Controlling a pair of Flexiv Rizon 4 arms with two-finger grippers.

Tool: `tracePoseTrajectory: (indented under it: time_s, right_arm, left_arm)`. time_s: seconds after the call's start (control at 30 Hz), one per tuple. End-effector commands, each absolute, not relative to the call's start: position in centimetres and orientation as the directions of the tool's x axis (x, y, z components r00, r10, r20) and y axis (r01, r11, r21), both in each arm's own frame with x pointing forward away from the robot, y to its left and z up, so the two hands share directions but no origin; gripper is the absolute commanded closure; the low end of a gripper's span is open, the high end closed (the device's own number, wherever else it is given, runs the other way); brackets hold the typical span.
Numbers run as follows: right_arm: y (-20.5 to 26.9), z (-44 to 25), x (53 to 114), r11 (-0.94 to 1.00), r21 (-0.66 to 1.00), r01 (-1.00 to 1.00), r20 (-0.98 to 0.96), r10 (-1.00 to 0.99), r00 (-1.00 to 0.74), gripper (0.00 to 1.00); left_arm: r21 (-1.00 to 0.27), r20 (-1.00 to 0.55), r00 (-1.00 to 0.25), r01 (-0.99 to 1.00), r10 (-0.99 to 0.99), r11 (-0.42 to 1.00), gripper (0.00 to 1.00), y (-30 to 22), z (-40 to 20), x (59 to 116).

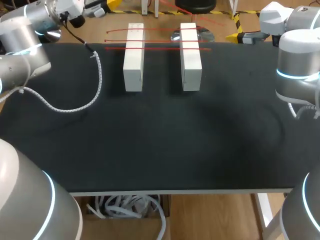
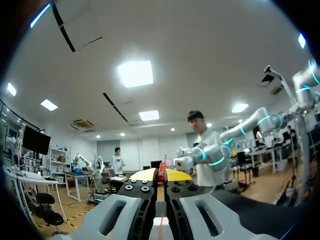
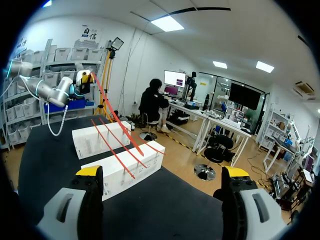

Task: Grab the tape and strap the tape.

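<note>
Rising from white blocks, tape meets left fingers.

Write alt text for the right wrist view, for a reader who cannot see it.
Two white blocks lie side by side on a black table, ahead of the open right gripper, with strands of red tape stretched across their tops. One strand runs up to the left gripper beyond the blocks.

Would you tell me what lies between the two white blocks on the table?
In the head view, only bare black table lies between the left block and right block; strands of red tape span the gap above.
</note>
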State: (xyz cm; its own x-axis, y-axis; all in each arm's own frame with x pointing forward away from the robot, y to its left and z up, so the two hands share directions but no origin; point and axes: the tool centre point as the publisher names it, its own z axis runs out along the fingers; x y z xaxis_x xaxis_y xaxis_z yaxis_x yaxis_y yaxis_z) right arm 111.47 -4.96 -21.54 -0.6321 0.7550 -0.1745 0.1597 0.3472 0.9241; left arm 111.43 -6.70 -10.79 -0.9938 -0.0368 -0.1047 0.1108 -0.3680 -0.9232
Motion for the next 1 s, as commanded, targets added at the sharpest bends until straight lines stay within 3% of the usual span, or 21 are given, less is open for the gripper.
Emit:
tracePoseTrajectory:
  time_s: [0.03,0.7,1.0]
  right_arm:
    - [-5.0,-21.6,111.4,0.346,0.925,0.159,-0.174,0.755,-0.633,0.00]
    - [-5.0,-21.6,111.4,0.346,0.925,0.159,-0.174,0.755,-0.633,0.00]
    - [-5.0,-21.6,111.4,0.346,0.925,0.159,-0.174,0.755,-0.633,0.00]
  left_arm:
    - [-0.928,-0.102,-0.994,0.113,-0.050,-0.356,1.00,-6.5,-11.1,111.0]
    - [-0.919,-0.091,-0.993,0.113,-0.076,-0.377,1.00,-5.0,-11.2,109.6]
    - [-0.885,-0.052,-0.997,0.074,-0.060,-0.460,1.00,-4.8,-9.6,109.3]
